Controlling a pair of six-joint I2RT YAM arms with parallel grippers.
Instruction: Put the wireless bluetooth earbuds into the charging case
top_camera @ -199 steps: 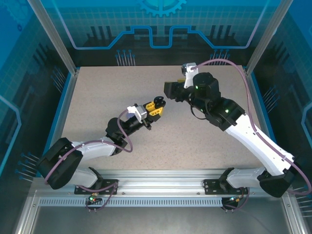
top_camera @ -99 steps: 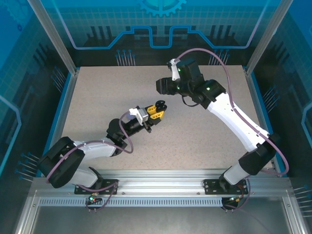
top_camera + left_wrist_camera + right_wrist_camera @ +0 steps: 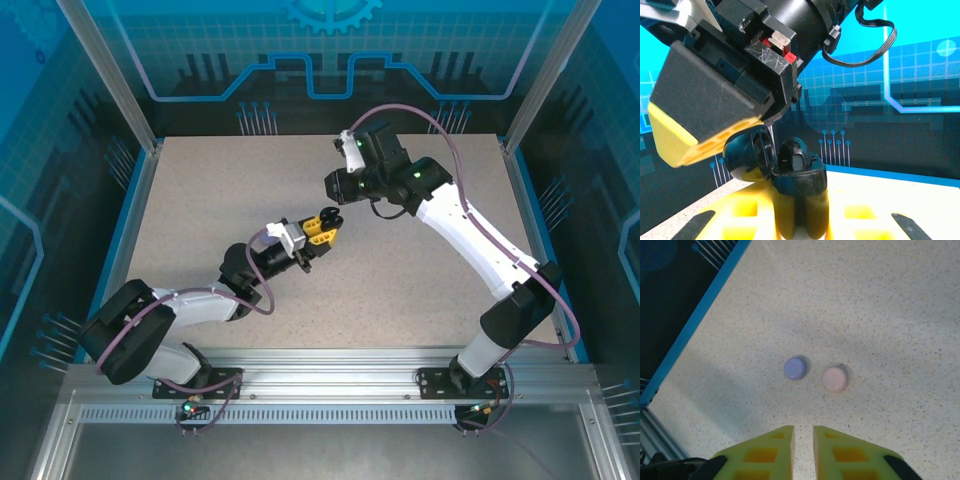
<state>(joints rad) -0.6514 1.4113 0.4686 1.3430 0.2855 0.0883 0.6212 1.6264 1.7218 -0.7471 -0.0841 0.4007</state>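
The left end effector [image 3: 800, 220] is clamping the black charging case [image 3: 799, 172], its lid hanging open just under the right end effector [image 3: 803, 437]. That one's fingers are sitting nearly together, and they are not pinching anything. A lilac case [image 3: 795, 368] and a pink case [image 3: 834, 378] are lying near each other on the counter [image 3: 890, 315].

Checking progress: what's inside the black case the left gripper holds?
The case, clamped in the left gripper, is open, its lid flipped back. Seen side-on, only a dark rounded part shows above the rim; the wells, and any earbuds in them, are hidden.
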